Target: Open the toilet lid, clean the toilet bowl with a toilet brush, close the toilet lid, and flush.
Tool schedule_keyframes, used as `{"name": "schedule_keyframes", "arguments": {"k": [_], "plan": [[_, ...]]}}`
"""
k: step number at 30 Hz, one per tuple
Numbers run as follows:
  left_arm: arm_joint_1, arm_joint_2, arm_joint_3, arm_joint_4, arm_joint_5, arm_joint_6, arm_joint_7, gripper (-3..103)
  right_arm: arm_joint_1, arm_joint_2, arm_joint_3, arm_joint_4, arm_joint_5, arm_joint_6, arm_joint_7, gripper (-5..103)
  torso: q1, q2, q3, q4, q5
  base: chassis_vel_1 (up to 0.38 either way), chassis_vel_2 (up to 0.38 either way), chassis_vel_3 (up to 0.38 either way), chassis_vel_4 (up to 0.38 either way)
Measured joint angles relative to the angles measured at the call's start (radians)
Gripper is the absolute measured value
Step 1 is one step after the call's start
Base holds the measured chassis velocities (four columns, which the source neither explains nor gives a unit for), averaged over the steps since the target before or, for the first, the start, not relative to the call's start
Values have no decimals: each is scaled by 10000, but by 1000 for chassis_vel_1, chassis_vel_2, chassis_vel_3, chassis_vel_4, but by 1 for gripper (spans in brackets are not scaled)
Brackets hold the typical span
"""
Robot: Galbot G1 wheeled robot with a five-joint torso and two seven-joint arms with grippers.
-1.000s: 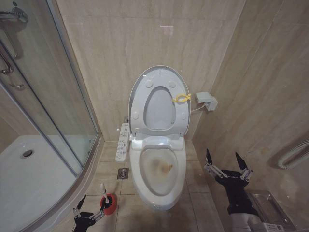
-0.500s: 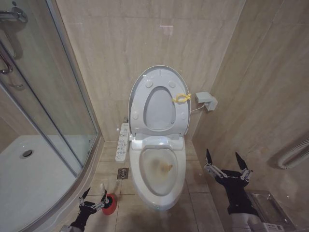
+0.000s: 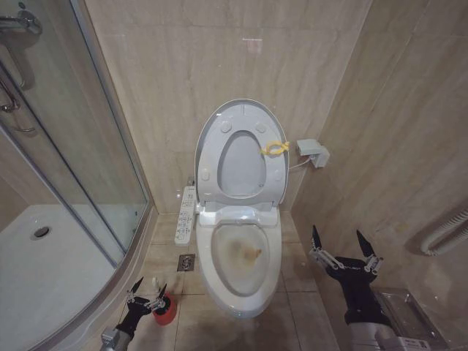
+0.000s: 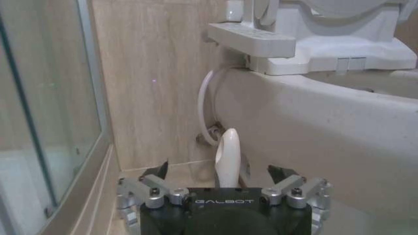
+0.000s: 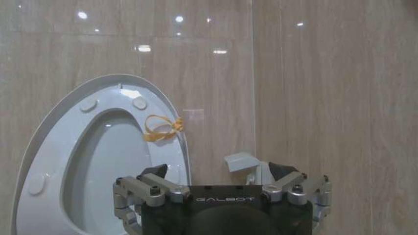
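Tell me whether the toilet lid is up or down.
Up. The toilet lid stands raised against the back wall with the seat ring lifted against it, leaving the stained toilet bowl exposed.

White toilet lid (image 3: 240, 157) with a yellow tag (image 3: 275, 148); white toilet bowl (image 3: 241, 256) stained yellowish-brown inside. White toilet brush (image 3: 155, 282) handle in a red cup (image 3: 165, 310). Beige veined wall tiles (image 3: 219, 58).

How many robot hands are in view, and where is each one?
2. The left hand is low by the red plastic cup holder, open around the thin white toilet brush handle. The right hand hangs open right of the white ceramic toilet bowl.
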Motion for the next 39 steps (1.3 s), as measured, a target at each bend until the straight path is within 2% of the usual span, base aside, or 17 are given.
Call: {"name": "schedule_keyframes", "arguments": {"k": [4, 5, 12, 13, 19, 20, 27, 28, 31, 36, 39], "plan": [[-106, -71, -79, 45, 296, 11, 216, 100, 0, 0, 0, 0, 0, 0, 0, 100, 0, 0, 0, -1, 0, 0, 0, 0, 0], [-98, -83, -94, 46, 319, -1, 295, 81, 0, 0, 0, 0, 0, 0, 0, 100, 0, 0, 0, 0, 1, 0, 0, 0, 0], [21, -107, -144, 52, 203, -222, 488, 81, 0, 0, 0, 0, 0, 0, 0, 100, 0, 0, 0, 0, 0, 0, 0, 0, 0], [36, -106, -159, 71, 201, -291, 490, 54, 0, 0, 0, 0, 0, 0, 0, 100, 0, 0, 0, 1, 0, 0, 0, 0, 0], [98, -102, -270, 143, 202, -455, 492, 54, 0, 0, 0, 0, 0, 0, 0, 100, 0, 0, -1, 0, 0, 0, 0, 0, 0], [112, -101, -285, 149, 202, -464, 492, 28, 0, 0, 0, 0, 0, 0, 0, 100, 0, 0, -1, 1, 0, 0, 0, 0, 0], [162, -94, -376, 206, 67, -560, 630, 28, 0, 0, 0, 0, 0, 0, 0, 100, 0, 0, -1, 1, 0, 0, 0, 0, 0], [180, -91, -406, 206, 1, -584, 662, 20, 0, 0, 0, 0, 0, 0, 0, 100, 0, 0, -1, 0, 0, 0, 0, 0, 0], [274, -71, -486, 90, -117, -598, 713, 20, 0, 0, 0, 0, 0, 0, 0, 100, 0, 0, 0, 0, -2, 0, 0, 0, 0], [720, 131, -686, -959, -453, -360, 780, 20, 0, 0, 0, 0, 0, 0, 0, 100, 0, 0, -1, 1, -1, 0, 0, 0, 0], [1126, 339, -789, -2005, -1082, 3, 1053, 20, 0, 0, -1, 0, 0, 0, 0, 100, 0, 0, -1, 0, -1, 0, 0, 0, 0]]}}
